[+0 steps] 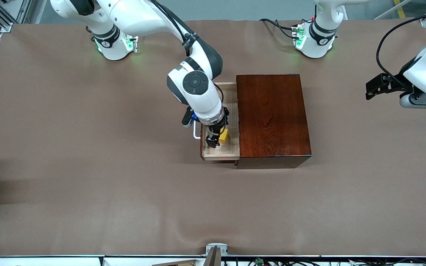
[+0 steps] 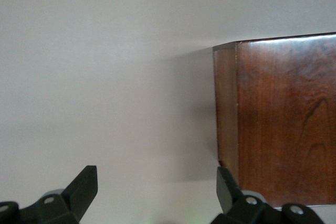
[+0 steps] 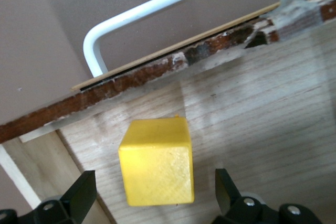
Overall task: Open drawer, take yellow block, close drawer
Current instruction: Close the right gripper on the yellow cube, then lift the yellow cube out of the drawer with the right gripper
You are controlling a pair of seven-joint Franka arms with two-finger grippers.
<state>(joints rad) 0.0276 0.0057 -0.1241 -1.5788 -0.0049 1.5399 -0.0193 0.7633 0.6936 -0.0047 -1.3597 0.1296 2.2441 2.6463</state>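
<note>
A: Where is the block relative to the right gripper?

B: In the right wrist view it sits on the pale floor of the open drawer, between the two fingertips, with a gap on each side. The fingers are spread apart and neither one touches it.

A: And from the front?

B: There the right gripper is down in the drawer, which is pulled out of the box toward the right arm's end of the table. The block shows only as a yellow corner beside the fingers; the wrist covers much of the drawer and most of the handle.

A: Does the wrist camera show the handle better?

B: Yes, the handle is a white bar curving off the drawer's front edge, cut off at the frame's border.

A: The left arm?

B: It waits. The left gripper hangs over the table toward the left arm's end, well apart from the box. Its own view shows the left gripper spread wide with nothing between its fingers, and one side of the box.
</note>
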